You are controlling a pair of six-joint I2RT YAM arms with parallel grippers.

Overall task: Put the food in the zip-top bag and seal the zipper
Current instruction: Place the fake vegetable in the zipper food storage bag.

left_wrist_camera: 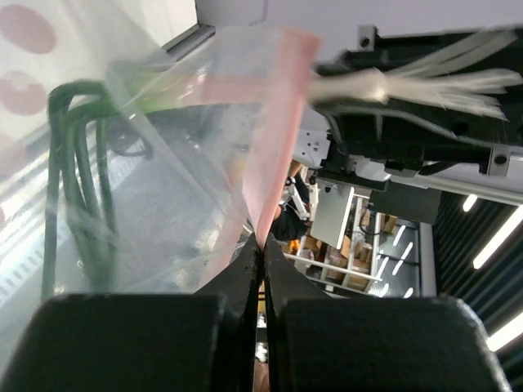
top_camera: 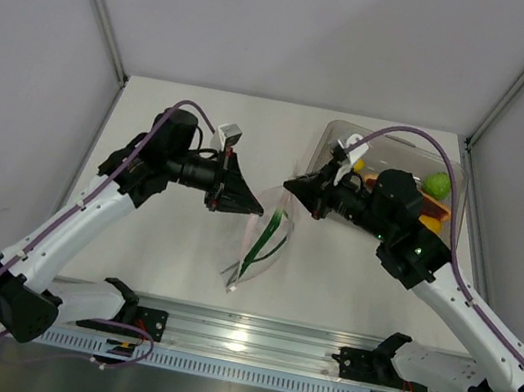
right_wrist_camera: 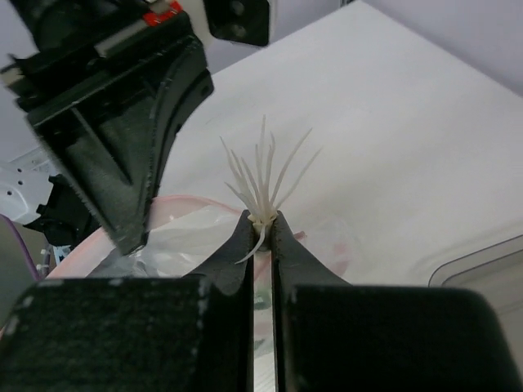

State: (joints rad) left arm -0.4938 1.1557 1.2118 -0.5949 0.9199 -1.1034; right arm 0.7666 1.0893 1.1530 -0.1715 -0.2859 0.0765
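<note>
Bag (top_camera: 259, 246) contents blurred. Left pincer (left_wrist_camera: 261, 245) clamped on zipper (left_wrist_camera: 279, 139); right pincer (right_wrist_camera: 263, 219) clamped on white strands (right_wrist_camera: 261, 167); tray (right_wrist_camera: 484, 263) cut off at 4 o'clock.

The rigid clear rectangular tray (top_camera: 332, 132) is largely covered by the right arm (top_camera: 407, 237), and a yellow lemon-like fruit (top_camera: 358, 163) in it is half hidden. The thin green vegetable (left_wrist_camera: 78, 188) is blurred in the left wrist view.

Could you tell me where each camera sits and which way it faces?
Top: above and behind the arms, looking down at the table; both arms show.
Left wrist: behind the left gripper, whose shut fingers pinch the pink strip of the bag.
Right wrist: behind the right gripper, pinching white strands, facing the left gripper.
Shared: both wrist views show the pink strip.
</note>
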